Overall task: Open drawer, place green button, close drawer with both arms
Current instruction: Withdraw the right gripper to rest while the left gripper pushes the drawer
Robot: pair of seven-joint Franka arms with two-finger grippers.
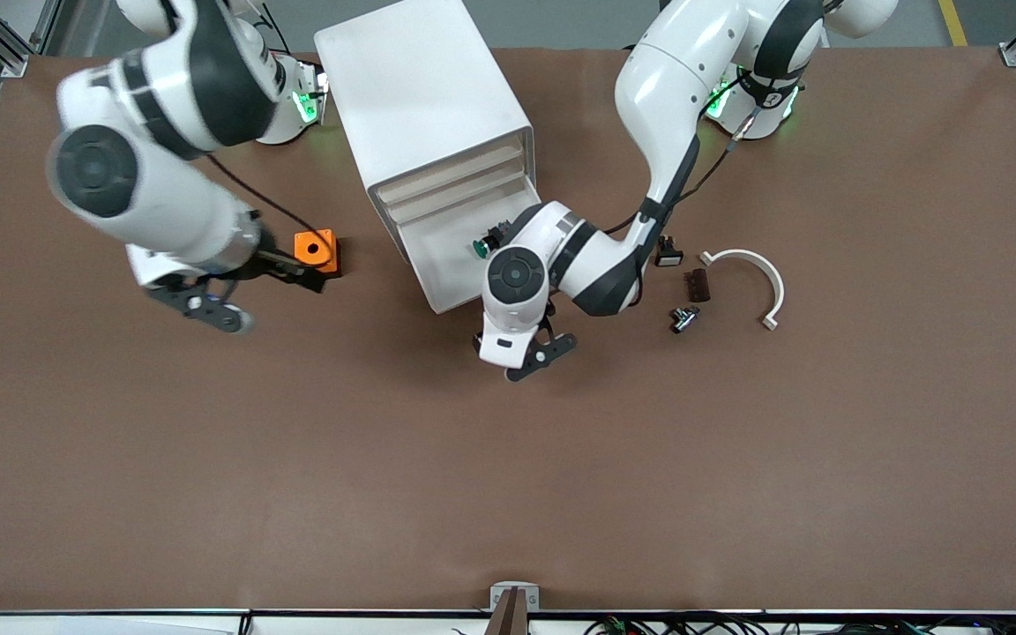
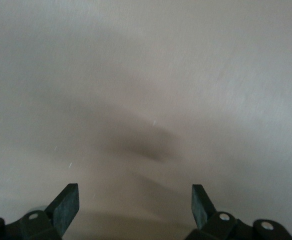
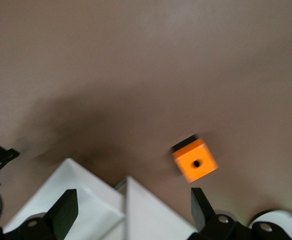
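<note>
The white cabinet stands at the table's back middle. Its lowest drawer is pulled out toward the front camera. The green-capped button lies in the drawer, at the side toward the left arm's end, partly hidden by the left arm's wrist. My left gripper is open and empty over the bare table just past the drawer's front corner; its wrist view shows only table. My right gripper is open and empty over the table beside the orange cube. In the right wrist view the cabinet shows between the fingers.
The orange cube sits between the right gripper and the cabinet. Toward the left arm's end lie a small black switch with a white face, a brown block, a small metal part and a white curved strip.
</note>
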